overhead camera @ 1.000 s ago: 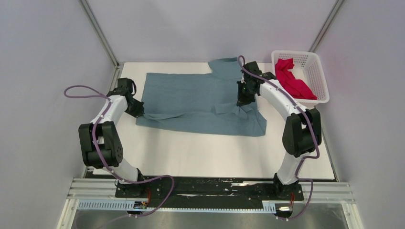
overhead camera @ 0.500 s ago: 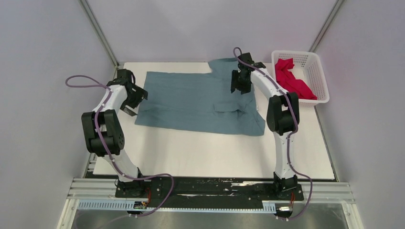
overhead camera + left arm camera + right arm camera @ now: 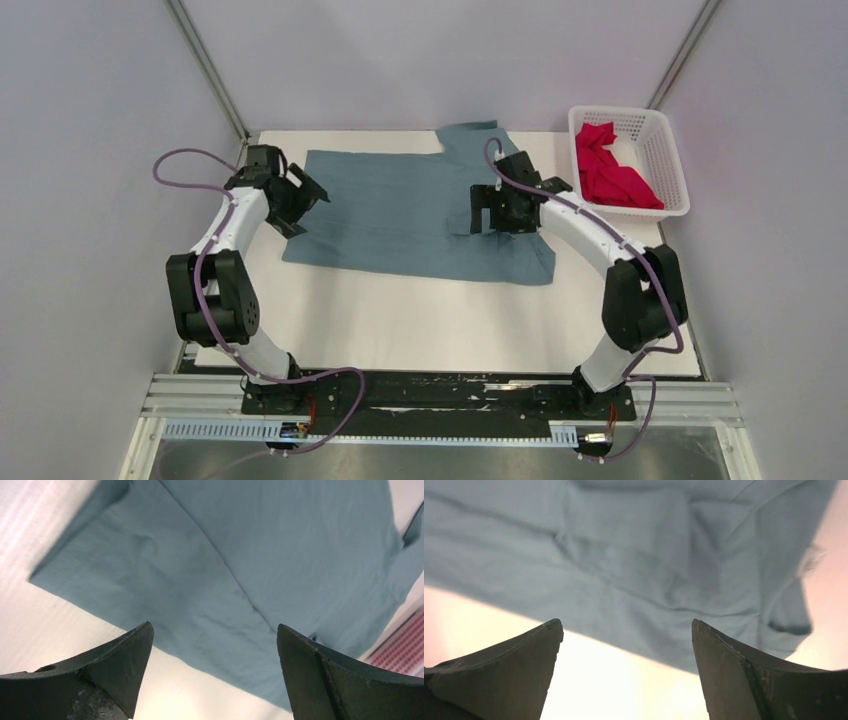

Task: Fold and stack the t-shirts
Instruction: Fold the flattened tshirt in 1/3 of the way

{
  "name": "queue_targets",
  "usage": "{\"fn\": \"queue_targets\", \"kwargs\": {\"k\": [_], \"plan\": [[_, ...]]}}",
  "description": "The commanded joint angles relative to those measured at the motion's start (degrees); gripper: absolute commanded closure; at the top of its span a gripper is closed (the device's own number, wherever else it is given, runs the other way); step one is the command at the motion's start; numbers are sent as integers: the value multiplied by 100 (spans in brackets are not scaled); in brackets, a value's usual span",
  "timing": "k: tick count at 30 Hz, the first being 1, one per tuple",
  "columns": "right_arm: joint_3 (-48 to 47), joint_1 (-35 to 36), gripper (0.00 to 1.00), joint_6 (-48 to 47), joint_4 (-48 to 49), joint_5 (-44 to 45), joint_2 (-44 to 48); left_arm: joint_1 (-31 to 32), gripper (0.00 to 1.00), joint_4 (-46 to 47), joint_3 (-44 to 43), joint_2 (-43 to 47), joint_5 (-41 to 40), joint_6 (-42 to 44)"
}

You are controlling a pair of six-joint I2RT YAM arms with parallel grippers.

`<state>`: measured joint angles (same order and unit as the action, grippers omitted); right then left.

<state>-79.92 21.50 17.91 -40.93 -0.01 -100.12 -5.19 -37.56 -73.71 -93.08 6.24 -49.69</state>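
One white table, blue-grey t-shirt spread flat, grey walls

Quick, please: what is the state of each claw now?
Left claw: open, holding nothing.
Right claw: open, holding nothing.

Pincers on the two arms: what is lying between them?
The blue-grey t-shirt, spread out, fills the stretch between the left pincer and the right pincer; the top view shows it.
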Motion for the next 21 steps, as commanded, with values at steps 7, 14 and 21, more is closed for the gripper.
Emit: {"fn": "queue_targets", "kwargs": {"k": [7,14,21], "plan": [[1124,505,0,125,1482,-444,162,458,0,442,245,-536,1039,429],[-480,343,0,-233,2194,599,-1376,459,0,309,189,-830,770,576],[-1954,1,0,-221,2151,870,-2043,449,0,69,28,-941,600,624]]}}
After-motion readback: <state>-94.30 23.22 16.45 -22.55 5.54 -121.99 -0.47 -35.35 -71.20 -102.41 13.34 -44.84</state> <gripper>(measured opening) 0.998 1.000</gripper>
